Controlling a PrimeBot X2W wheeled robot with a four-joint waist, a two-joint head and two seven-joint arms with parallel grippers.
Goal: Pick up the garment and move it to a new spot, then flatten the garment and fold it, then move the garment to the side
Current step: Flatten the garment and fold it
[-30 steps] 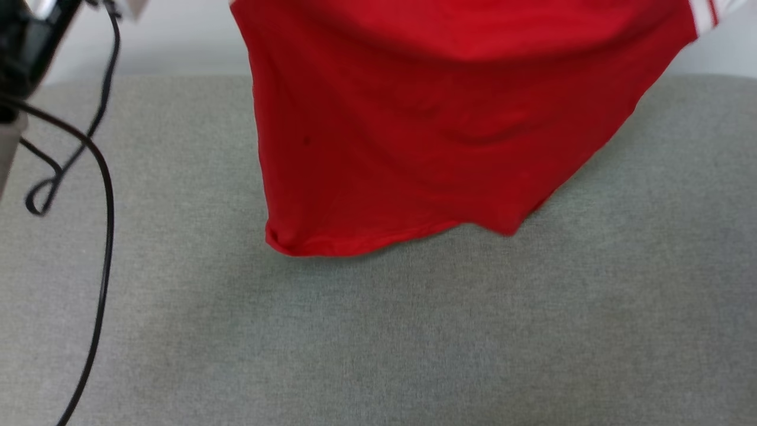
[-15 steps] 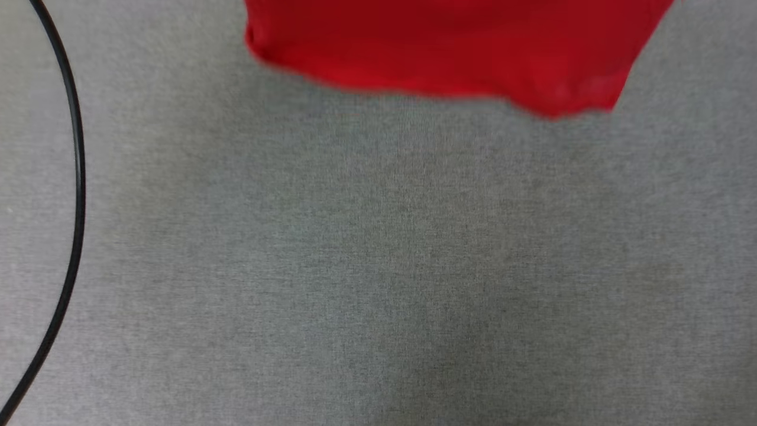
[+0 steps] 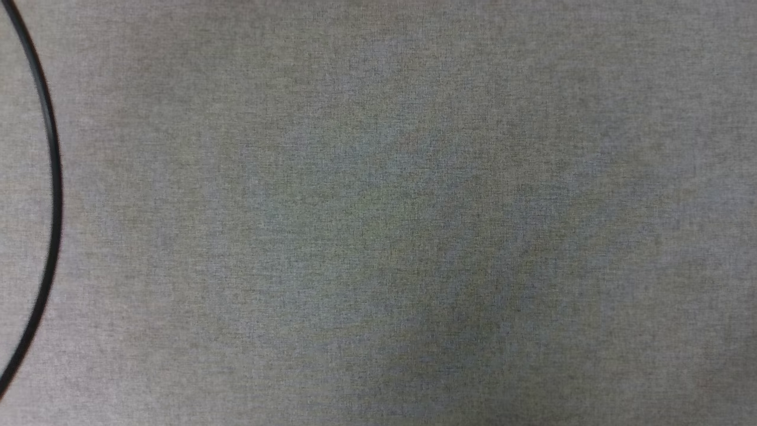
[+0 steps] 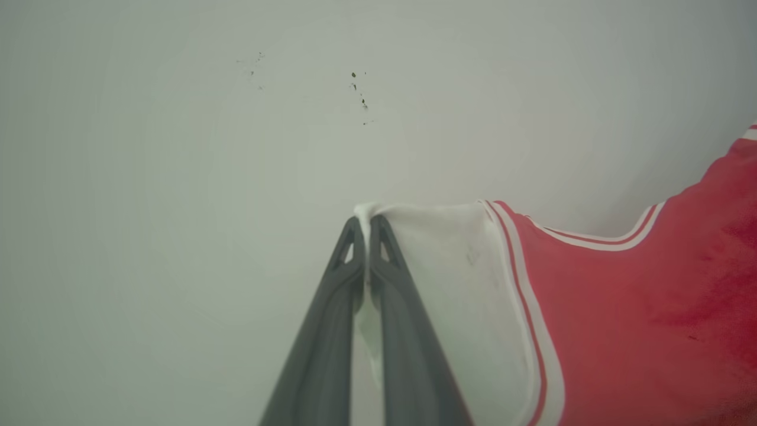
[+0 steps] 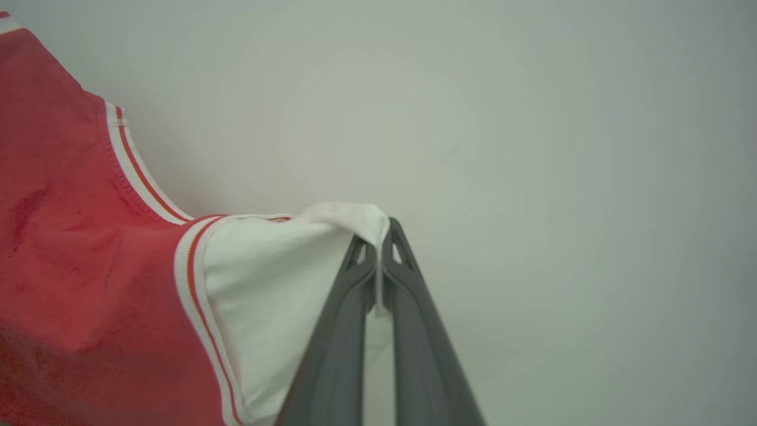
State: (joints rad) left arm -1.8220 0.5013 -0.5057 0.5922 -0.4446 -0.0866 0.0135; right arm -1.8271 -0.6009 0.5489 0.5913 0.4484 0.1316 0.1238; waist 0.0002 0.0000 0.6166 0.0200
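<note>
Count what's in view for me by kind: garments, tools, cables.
Garments: 1, the red and white garment
Tools: 2, left tool and right tool, each shut on the garment's white cloth
Cables: 1, black cable over the grey surface
Total: 4

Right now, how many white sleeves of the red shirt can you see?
2. On the garment, one sleeve is pinched at its tip by the left gripper; the other sleeve is pinched by the right gripper. None seems hidden.
</note>
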